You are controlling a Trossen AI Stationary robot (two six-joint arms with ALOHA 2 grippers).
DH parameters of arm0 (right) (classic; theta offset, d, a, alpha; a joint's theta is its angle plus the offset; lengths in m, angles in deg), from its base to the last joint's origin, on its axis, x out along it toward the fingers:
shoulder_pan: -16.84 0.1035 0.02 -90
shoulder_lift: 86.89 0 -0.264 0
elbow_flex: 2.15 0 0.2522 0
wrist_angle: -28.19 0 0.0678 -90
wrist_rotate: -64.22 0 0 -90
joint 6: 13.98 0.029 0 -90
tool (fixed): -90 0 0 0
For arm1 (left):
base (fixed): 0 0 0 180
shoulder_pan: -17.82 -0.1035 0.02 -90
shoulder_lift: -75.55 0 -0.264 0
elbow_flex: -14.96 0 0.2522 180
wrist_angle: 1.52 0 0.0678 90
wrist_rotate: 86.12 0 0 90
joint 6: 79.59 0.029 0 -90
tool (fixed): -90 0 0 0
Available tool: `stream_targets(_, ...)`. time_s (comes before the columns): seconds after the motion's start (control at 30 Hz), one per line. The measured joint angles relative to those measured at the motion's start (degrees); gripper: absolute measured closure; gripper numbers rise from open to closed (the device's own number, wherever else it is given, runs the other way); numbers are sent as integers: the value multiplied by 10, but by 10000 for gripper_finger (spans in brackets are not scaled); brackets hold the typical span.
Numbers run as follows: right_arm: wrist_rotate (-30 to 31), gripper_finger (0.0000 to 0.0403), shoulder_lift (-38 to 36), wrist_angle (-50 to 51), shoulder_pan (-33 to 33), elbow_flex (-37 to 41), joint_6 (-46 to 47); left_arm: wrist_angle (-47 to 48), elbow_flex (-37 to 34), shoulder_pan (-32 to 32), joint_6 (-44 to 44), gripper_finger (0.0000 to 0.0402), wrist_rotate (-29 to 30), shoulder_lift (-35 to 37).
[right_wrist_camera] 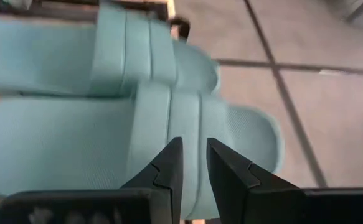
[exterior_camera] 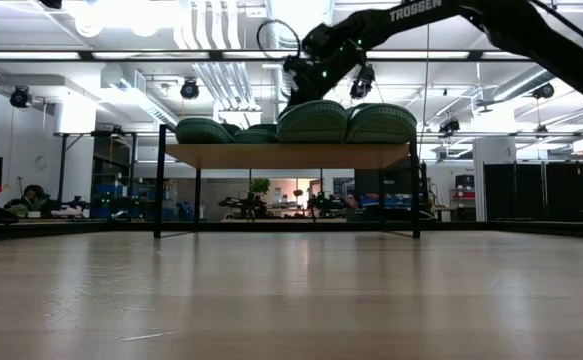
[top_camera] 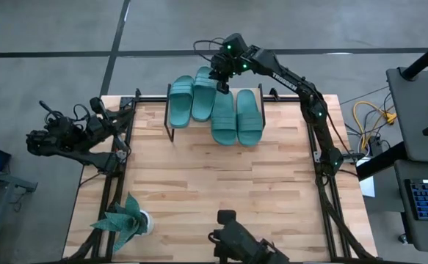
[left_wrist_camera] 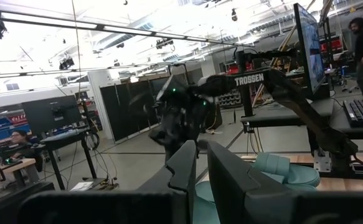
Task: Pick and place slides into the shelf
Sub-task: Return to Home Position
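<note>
Four teal slides [top_camera: 223,117] lie side by side at the far edge of the table [top_camera: 214,183] in the high view. The right gripper [top_camera: 220,84] hangs over the middle pair, and the left arm [top_camera: 67,138] is folded at the table's left edge. A potted plant [top_camera: 124,220] stands at the near left corner.

The low view shows all four slides resting on the plank top of the shelf [exterior_camera: 291,155], the right gripper just above them.

In the left wrist view, the left gripper [left_wrist_camera: 200,162] shows its jaws nearly together, gripping nothing.

In the right wrist view, the right gripper's jaws are a narrow slit apart and empty, poised over one slide's strap.
</note>
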Motion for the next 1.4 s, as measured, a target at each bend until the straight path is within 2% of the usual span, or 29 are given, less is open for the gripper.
stream_targets(0.23,-2,340,-19,5,10,-36,4,0,0,0,0,375,0,0)
stream_targets(0.33,-9,340,-39,-2,20,-33,36,0,0,0,0,375,0,0)
stream_targets(0.47,-118,340,-70,10,30,-33,55,0,0,0,0,375,0,0)
stream_targets(0.53,-155,342,-82,23,41,-27,29,0,0,0,0,375,0,0)
stream_targets(0.73,-162,361,-129,9,74,46,-3,0,0,0,-1,375,0,0)
stream_targets(0.8,-149,368,-156,-13,76,82,6,0,0,0,-1,375,0,0)
stream_targets(0.93,23,377,-226,-96,89,169,48,0,0,0,2,375,0,-1)
stream_targets(1.0,67,381,-261,-108,98,206,55,0,0,0,2,375,0,-1)
stream_targets(1.17,64,386,-370,-135,120,316,107,0,0,0,2,375,0,0)
stream_targets(1.4,67,386,-514,-262,157,564,157,0,0,0,2,375,0,0)
